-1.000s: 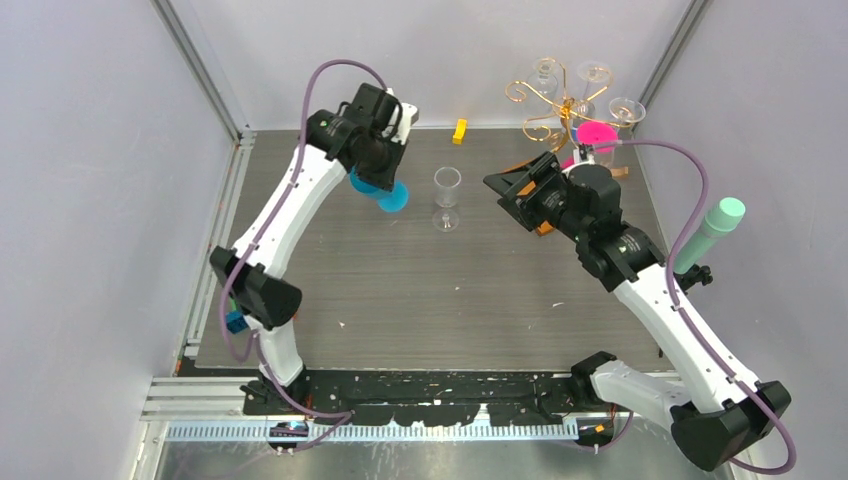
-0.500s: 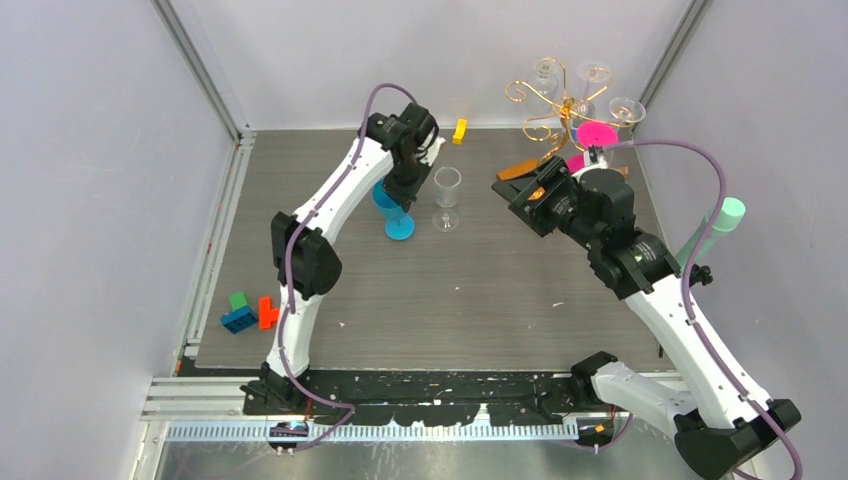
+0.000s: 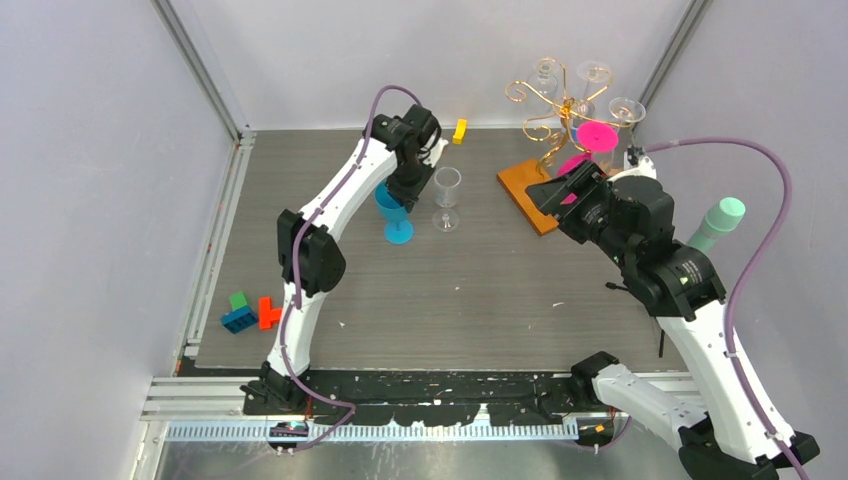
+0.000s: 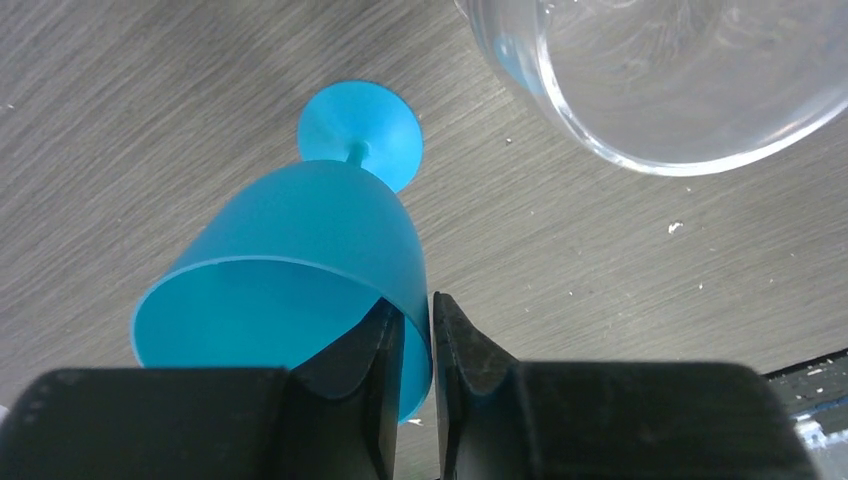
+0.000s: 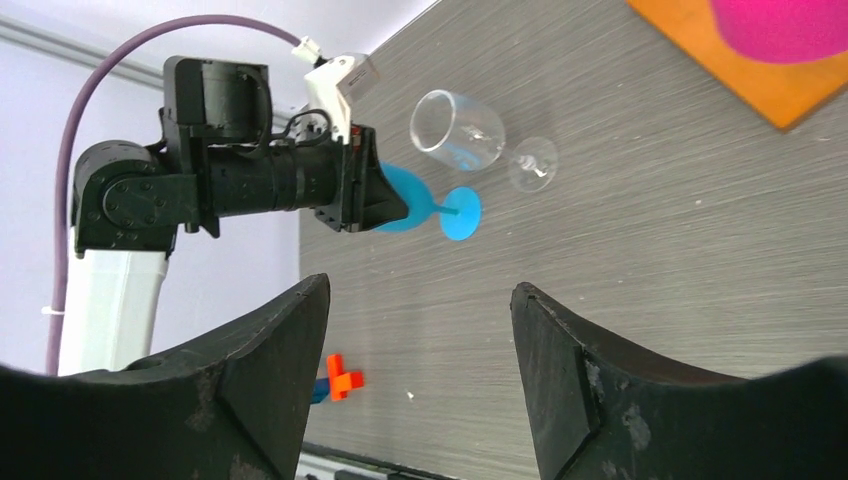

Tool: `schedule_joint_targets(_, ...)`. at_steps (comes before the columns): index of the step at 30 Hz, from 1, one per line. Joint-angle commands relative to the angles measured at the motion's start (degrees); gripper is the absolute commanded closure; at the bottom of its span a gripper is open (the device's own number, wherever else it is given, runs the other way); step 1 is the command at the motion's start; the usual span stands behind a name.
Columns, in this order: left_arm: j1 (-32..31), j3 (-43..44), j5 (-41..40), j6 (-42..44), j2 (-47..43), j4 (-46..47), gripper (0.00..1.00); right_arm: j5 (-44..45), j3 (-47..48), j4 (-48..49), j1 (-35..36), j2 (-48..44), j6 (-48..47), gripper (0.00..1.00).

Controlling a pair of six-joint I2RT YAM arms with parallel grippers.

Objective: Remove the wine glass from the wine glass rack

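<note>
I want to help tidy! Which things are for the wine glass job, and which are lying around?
For the job:
wine glass rack
pink glass
blue glass at left hand
standing clear glass

Lying about:
yellow block
coloured blocks
mint tube

No readable text anywhere: no labels, brand marks, numbers or signs are legible in the top view or either wrist view.

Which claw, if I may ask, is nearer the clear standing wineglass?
Left. The left claw, opening at the rim of the blue wineglass, is beside the clear wineglass; the right claw is by the rack.
</note>
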Motion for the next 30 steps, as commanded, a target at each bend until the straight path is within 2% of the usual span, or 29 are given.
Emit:
schedule_joint_targets(1, 0.0, 2.7, -2.2, 1.9, -0.7, 3.6, 0.81, 6.7, 4.1, -4.3, 0.3, -0.8, -3.8, 0.28)
schedule_joint_targets(7, 0.1, 3.0, -3.3, 2.4, -1.3, 6.5, 0.82, 9.0, 5.3, -6.0, 0.3, -1.7, -4.4, 0.28)
schedule_joint_targets(14, 0.2, 1.2, -5.6, 2.4, -2.4, 10.5, 0.96, 10.3, 5.6, -7.2, 0.3, -2.3, -4.5, 0.28)
schedule_joint_targets(18, 0.2, 0.7, -5.9, 2.4, -3.3, 11.0, 0.96, 11.5, 6.2, -8.4, 0.3, -2.5, -4.6, 0.28)
schedule_joint_targets(24, 0.3, -1.7, -6.7, 2.2, -6.4, 12.6, 0.68, 14.9, 8.1, -10.5, 0.3, -2.1, -4.9, 0.26)
schedule_joint_targets(30, 0.4, -2.8, -4.5, 1.7, -11.3, 14.2, 0.47, 18.7, 11.6, -12.6, 0.3, 0.8, -5.1, 0.22)
